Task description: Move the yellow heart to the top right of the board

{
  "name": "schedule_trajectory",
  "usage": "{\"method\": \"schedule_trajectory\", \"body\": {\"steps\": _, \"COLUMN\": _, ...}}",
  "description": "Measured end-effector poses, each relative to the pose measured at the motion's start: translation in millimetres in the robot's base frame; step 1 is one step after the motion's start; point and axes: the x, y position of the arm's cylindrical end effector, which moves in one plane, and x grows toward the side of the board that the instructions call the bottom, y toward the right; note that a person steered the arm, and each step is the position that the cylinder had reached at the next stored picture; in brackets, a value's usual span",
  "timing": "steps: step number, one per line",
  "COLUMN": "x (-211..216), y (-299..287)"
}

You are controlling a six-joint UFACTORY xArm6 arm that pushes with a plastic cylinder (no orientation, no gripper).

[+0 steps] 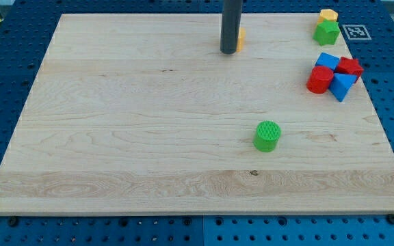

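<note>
My tip (228, 51) rests on the wooden board (115, 137) near the middle of its top edge. A yellow block (241, 39) sits right behind the rod on its right side, touching or almost touching it. Only a thin sliver of this block shows, so I cannot make out its shape. A second yellow block (328, 14) lies in the board's top right corner, against a green block (326, 32) just below it; its shape is unclear.
A cluster at the right edge holds a blue block (327, 60), a red block (351, 67), a red cylinder (319, 79) and a blue block (342, 87). A green cylinder (267, 135) stands alone right of centre. A marker tag (355, 31) lies off the board's top right.
</note>
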Motion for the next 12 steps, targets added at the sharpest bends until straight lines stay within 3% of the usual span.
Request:
{"method": "schedule_trajectory", "body": {"steps": 1, "x": -48.7, "y": 29.1}}
{"method": "schedule_trajectory", "body": {"steps": 2, "x": -59.4, "y": 36.8}}
{"method": "schedule_trajectory", "body": {"steps": 4, "x": -44.8, "y": -28.7}}
{"method": "schedule_trajectory", "body": {"steps": 5, "x": -90.3, "y": -41.5}}
{"method": "schedule_trajectory", "body": {"steps": 6, "x": -98.1, "y": -26.8}}
{"method": "schedule_trajectory", "body": {"steps": 8, "x": -98.6, "y": 39.4}}
{"method": "schedule_trajectory", "body": {"steps": 12, "x": -69.1, "y": 10.5}}
